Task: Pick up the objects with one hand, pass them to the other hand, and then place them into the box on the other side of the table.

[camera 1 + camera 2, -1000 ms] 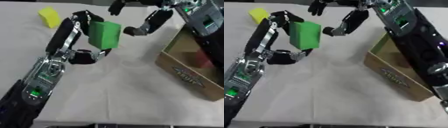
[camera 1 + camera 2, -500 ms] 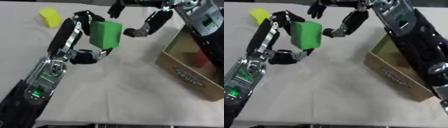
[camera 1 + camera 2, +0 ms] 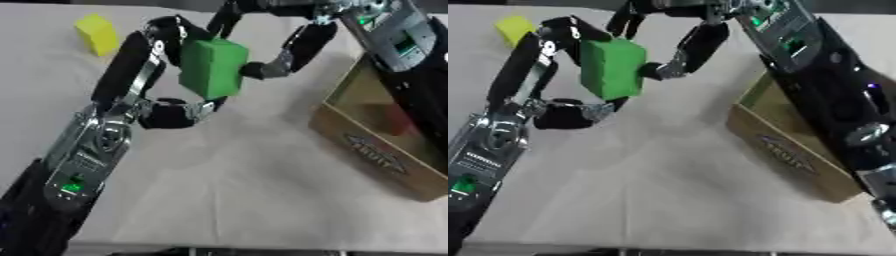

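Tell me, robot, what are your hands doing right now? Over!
Left hand curled round green block, held above table. Right hand open, fingertip at the block's side. Box at right, partly covered by my right arm. Yellow block waits far left.

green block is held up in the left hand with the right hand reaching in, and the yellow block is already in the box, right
Not quite. The green block is held up in the left hand with the right hand reaching in, but the yellow block still lies on the table at the far left, not in the box. The left eye view shows this.
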Available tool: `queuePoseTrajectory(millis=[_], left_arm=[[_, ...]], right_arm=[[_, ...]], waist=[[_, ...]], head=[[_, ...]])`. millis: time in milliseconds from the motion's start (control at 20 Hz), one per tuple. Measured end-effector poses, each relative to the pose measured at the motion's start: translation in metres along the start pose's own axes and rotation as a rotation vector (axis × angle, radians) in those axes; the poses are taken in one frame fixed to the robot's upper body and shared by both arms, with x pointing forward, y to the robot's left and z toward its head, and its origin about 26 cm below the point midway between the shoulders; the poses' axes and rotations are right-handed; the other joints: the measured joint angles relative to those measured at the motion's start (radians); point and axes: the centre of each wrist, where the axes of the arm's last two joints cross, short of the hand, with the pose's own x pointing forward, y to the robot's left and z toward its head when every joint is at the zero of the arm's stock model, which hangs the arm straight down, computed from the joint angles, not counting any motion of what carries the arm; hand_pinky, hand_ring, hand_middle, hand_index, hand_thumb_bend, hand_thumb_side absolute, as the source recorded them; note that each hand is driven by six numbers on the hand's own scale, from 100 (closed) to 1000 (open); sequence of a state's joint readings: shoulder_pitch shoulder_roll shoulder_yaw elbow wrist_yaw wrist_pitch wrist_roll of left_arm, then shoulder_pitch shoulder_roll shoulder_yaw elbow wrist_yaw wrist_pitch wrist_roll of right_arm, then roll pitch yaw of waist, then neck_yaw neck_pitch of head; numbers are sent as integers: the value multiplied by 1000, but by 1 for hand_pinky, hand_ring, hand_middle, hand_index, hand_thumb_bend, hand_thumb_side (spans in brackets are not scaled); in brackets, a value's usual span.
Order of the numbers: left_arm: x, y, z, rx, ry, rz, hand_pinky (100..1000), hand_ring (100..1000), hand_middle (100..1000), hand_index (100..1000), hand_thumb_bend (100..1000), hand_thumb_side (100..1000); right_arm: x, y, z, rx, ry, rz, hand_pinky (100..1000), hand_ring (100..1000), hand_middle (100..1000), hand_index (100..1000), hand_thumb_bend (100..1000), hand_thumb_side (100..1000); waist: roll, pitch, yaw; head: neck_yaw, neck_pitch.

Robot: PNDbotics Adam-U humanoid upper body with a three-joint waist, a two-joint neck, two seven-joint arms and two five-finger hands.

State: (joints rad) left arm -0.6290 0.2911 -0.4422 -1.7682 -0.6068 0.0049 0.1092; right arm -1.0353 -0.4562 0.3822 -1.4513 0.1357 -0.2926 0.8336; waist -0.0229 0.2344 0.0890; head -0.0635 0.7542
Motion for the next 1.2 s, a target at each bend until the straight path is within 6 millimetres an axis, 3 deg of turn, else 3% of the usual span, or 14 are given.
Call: queuePoseTrajectory(millis=[1200], left_arm=[[8,-3,-4,-38,-54,1,460,415,344,539,100,100]], right_arm=[[0,4,5,70,-4,-35,1000,851,859,908,201,198]], waist=[[-3,1,8]], head=[[-18,0]])
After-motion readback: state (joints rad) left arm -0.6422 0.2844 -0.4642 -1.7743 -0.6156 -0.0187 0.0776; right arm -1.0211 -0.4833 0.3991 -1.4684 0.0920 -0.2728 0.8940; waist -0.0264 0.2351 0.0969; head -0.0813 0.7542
